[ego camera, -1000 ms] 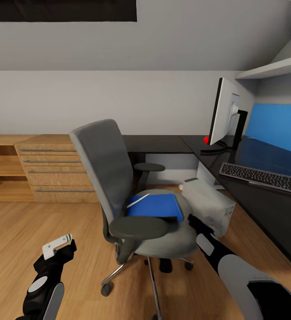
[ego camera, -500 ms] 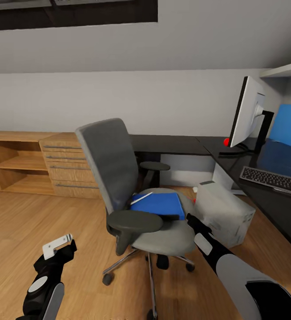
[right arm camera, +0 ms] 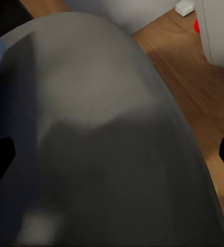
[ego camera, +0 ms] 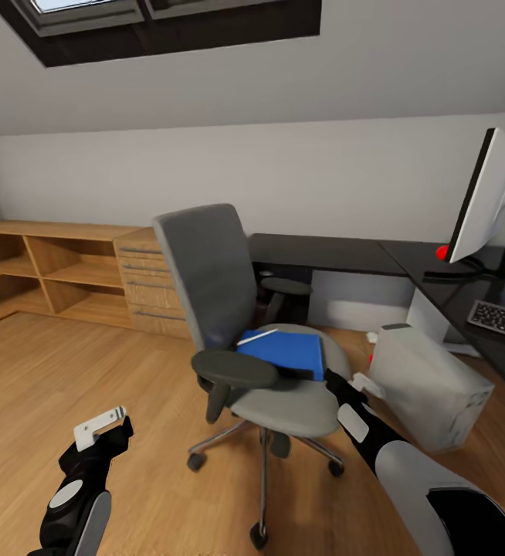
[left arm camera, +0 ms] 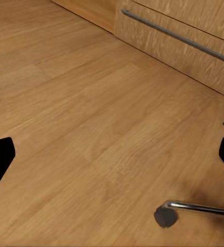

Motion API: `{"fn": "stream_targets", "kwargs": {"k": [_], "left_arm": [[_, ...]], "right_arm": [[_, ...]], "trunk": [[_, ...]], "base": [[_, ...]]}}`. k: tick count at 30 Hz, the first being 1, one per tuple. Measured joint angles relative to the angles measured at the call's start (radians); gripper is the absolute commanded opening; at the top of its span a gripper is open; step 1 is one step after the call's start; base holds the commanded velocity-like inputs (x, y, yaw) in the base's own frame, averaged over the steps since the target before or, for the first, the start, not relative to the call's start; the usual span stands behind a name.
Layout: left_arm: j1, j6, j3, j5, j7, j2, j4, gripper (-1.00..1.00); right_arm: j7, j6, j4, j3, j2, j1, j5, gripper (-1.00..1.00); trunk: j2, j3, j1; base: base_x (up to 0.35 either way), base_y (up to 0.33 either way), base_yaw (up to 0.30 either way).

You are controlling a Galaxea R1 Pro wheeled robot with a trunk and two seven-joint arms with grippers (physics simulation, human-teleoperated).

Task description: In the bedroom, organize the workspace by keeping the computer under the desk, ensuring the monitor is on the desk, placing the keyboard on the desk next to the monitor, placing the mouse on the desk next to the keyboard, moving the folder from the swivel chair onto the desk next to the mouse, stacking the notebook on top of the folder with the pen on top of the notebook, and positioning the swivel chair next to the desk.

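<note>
Grey swivel chair (ego camera: 260, 340) mid-floor, apart from the black desk (ego camera: 337, 255), seat facing the robot's right side. Bright blue folder (ego camera: 283, 351) flat on the seat, long axis running from chair back toward seat front, near corner pointing toward the right arm. Thin white pen (ego camera: 257, 337) lying across the folder's back corner; dark edge under the folder, possibly the notebook, too hidden to tell.

Right gripper (ego camera: 337, 386) at the seat's front edge, just beside the folder's near corner; right wrist view looking along the grey seat cushion (right arm camera: 101, 144), dark fingertips (right arm camera: 0, 154) at both margins, so spread wide and holding nothing. Left gripper (ego camera: 98, 428) low over bare wood floor (left arm camera: 81, 113), well apart from the chair, a chair caster (left arm camera: 166, 216) at the margin of its view; fingertips likewise at the margins, spread and empty.

Folder ahead and slightly left of the right gripper, far closer than to the left; probably a short reach over the seat edge.

Light grey computer tower (ego camera: 430, 394) on the floor beside the desk. Monitor (ego camera: 488, 197) and keyboard (ego camera: 503, 320) on the desk top.
</note>
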Motion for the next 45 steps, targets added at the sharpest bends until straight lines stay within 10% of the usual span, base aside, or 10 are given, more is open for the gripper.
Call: {"fn": "stream_targets", "kwargs": {"k": [45], "left_arm": [[0.0, -0.002, 0.0, -0.002, 0.003, 0.0, 0.001, 1.0]], "right_arm": [[-0.003, 0.002, 0.046, 0.003, 0.001, 0.0, 0.001, 1.0]], "trunk": [[0.0, 0.008, 0.0]], "base": [[0.047, 0.0, -0.033]]}}
